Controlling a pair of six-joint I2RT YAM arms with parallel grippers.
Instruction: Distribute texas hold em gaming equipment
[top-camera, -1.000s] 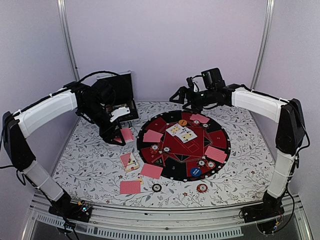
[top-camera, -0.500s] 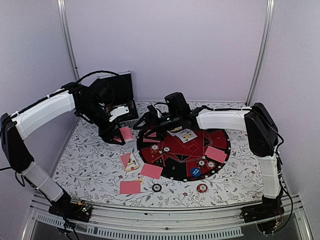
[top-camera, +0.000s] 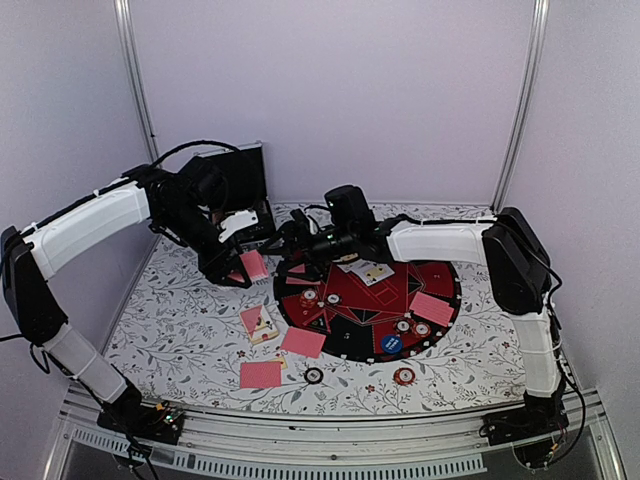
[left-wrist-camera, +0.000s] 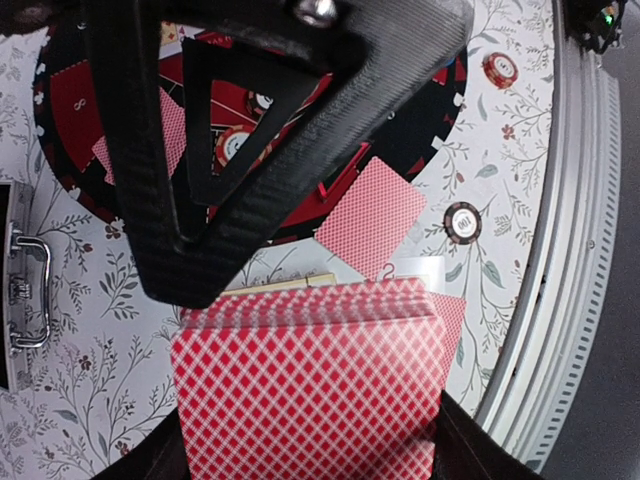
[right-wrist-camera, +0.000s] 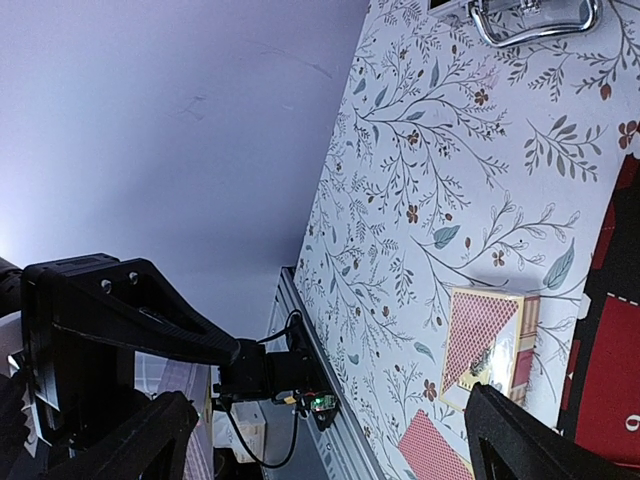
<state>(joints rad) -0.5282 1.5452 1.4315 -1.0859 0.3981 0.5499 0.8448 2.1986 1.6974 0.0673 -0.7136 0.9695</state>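
Deck (left-wrist-camera: 310, 390) sits clamped in left hand (top-camera: 243, 271); right hand (top-camera: 286, 242) gapes empty.

Deck (left-wrist-camera: 310, 390) bottom outside the left wrist view; chip (left-wrist-camera: 462, 222) markings illegible.

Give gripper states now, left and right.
Left gripper: shut on deck.
Right gripper: open, empty.
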